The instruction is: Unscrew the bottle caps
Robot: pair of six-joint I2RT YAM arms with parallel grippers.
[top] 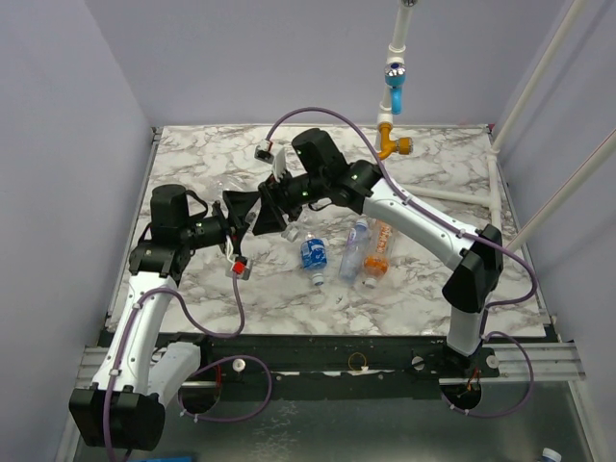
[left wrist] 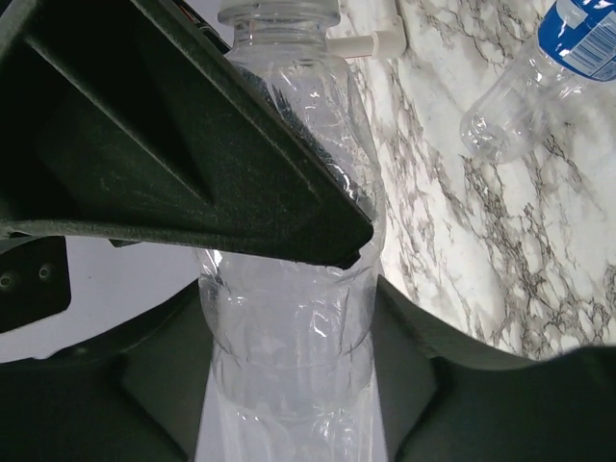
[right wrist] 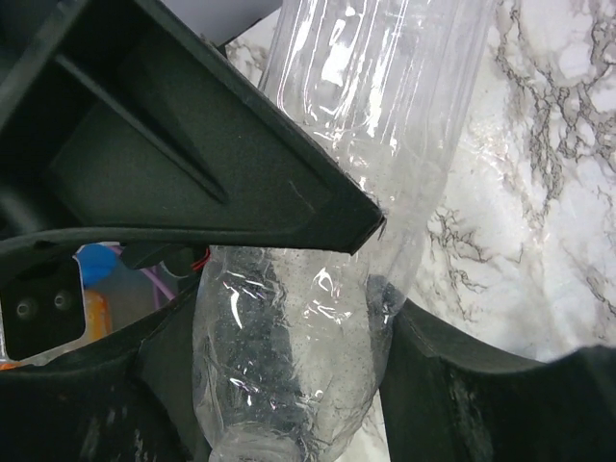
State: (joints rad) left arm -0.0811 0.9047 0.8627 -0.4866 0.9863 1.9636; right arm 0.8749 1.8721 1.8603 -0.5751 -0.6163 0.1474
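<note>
The clear bottle is held off the marble table, left of centre, between the two arms. In the left wrist view its long axis runs up the frame, neck at the top edge. The neck is cut off there, so I cannot tell whether a cap sits on it. The left gripper clamps its body, and the right gripper squeezes it from the other side. Just right, three bottles lie on the table: blue-labelled bottle, slim light-blue bottle, orange bottle. A white pipe hangs behind.

Robot lab cell (lavender walls, marble tabletop)
</note>
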